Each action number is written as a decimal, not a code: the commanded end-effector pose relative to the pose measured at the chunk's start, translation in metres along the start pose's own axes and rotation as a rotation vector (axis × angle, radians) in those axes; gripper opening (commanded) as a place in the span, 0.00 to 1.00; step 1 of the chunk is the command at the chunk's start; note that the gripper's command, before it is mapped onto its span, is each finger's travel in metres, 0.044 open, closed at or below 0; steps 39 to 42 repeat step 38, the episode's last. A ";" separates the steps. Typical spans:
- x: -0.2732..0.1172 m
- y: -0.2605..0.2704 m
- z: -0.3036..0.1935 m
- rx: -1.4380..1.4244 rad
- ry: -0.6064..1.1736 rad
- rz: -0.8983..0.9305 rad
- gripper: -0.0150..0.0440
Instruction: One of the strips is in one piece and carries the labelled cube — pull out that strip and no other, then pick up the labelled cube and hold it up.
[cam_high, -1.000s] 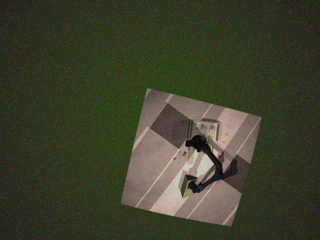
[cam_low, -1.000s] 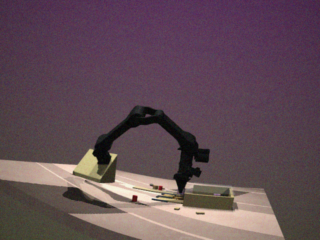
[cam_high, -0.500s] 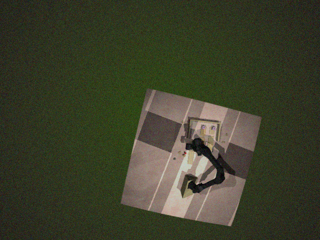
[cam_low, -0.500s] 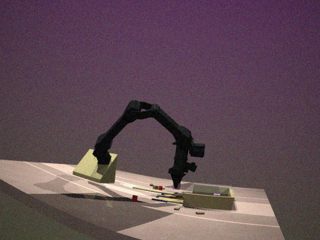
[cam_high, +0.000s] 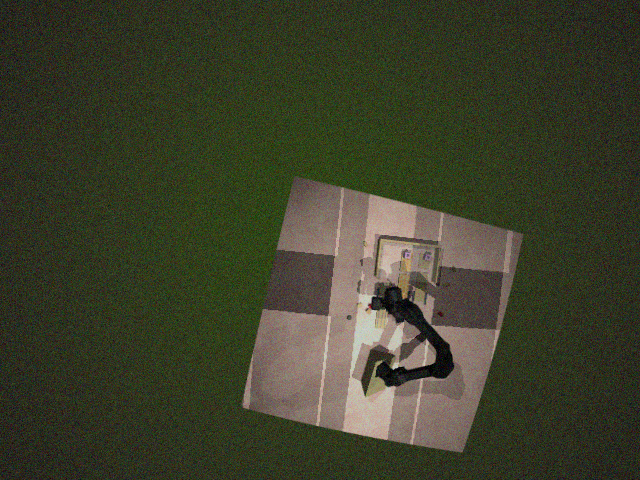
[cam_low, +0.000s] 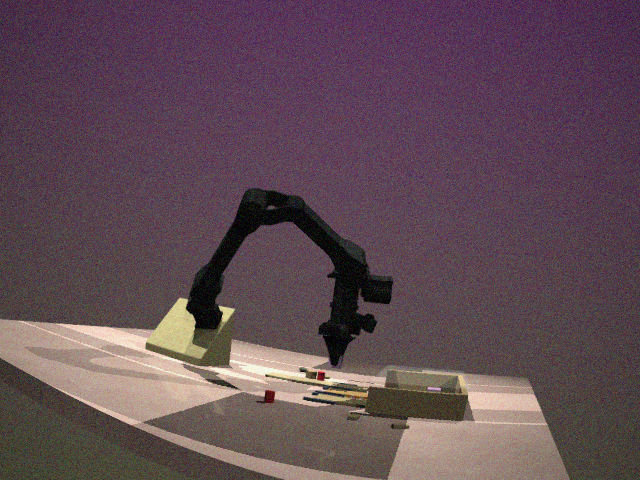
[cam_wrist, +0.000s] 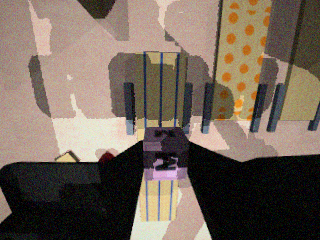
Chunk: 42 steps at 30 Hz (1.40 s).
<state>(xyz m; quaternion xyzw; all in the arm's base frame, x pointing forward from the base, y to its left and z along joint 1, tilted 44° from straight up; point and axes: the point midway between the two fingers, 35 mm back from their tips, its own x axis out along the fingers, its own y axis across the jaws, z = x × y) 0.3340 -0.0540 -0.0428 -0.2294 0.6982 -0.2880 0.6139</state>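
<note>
From where I stand, the counter (cam_high: 289, 356) (cam_low: 465, 449) (cam_wrist: 75, 130) reaches well past the setup, with banded light and shadow over it; its edges lie well apart from the fingers. The black arm (cam_high: 439, 346) (cam_low: 317, 229) bends up and over from a pale wedge (cam_low: 178, 328), its fingers (cam_low: 334, 351) pointing down. They're pinching the labelled cube, above the counter and outside the pale box (cam_high: 381, 255) (cam_low: 416, 403), whose walls stand near on the far side.

Below runs a long, pale strip with blue lines (cam_high: 380, 319) (cam_low: 289, 377) (cam_wrist: 161, 90), showing beyond and on the near side of the cube. Beside it is an orange-dotted strip (cam_high: 405, 268) (cam_wrist: 244, 50), then a plain one (cam_high: 419, 295) (cam_wrist: 302, 90), with short dark-blue bars (cam_wrist: 129, 107) alongside.

The labelled cube (cam_wrist: 165, 155) is purple, dark in shadow and pinkish low down, with black lettering on two faces. It sits right between the fingertips, touching them. Two more purplish blocks (cam_high: 407, 254) are inside the box. A small red block (cam_high: 440, 313) (cam_low: 269, 396) lies off to one side, apart from the strips.
</note>
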 end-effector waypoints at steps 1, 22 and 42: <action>0.000 0.002 -0.013 -0.001 0.003 0.004 0.25; -0.036 0.002 -0.036 -0.002 0.004 0.005 0.25; -0.036 0.002 -0.036 -0.002 0.004 0.005 0.25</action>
